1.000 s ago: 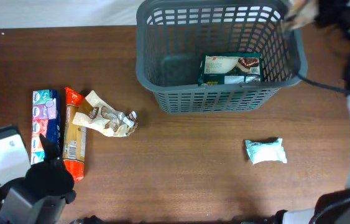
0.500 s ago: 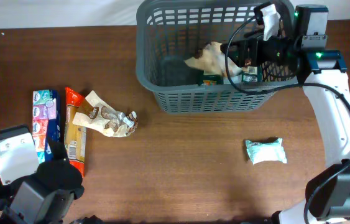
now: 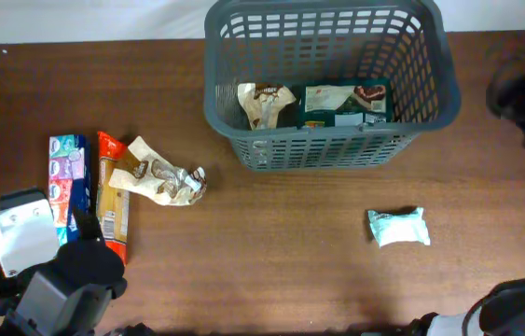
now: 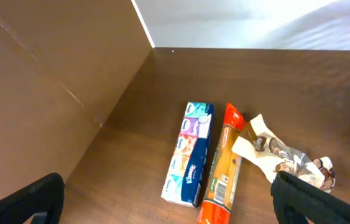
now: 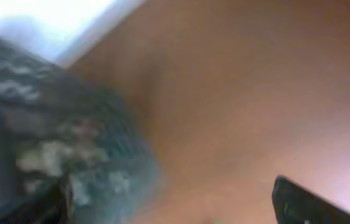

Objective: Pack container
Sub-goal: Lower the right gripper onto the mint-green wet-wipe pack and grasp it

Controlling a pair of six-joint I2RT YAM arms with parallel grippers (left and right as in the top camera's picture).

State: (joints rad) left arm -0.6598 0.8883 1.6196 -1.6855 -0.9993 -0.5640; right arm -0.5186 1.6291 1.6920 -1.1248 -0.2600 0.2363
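Note:
The container (image 3: 327, 147), a dark grey lattice basket, stands at the back of the table. Inside it lie a cream-and-brown snack packet (image 3: 264, 103) and a green box (image 3: 346, 103). My right gripper (image 3: 523, 98) is a dark blur to the basket's right, outside its rim. In the right wrist view, the right gripper (image 5: 175, 208) is open and empty over bare wood, with the blurred container (image 5: 50, 124) at the left. My left gripper (image 4: 168, 205) is open and empty. It hovers near a tissue pack (image 4: 190, 152), an orange packet (image 4: 223, 165) and a crumpled wrapper (image 4: 280, 152).
At the table's left lie the tissue pack (image 3: 66, 187), the orange packet (image 3: 113, 201) and the crumpled wrapper (image 3: 159, 177). A white-and-teal packet (image 3: 398, 226) lies alone in front of the basket on the right. My left arm (image 3: 48, 280) fills the near left corner.
My right gripper opened over the basket and let go of the cream-and-brown packet, which now lies inside at the left. The right arm has pulled away to the right. The left arm is still.

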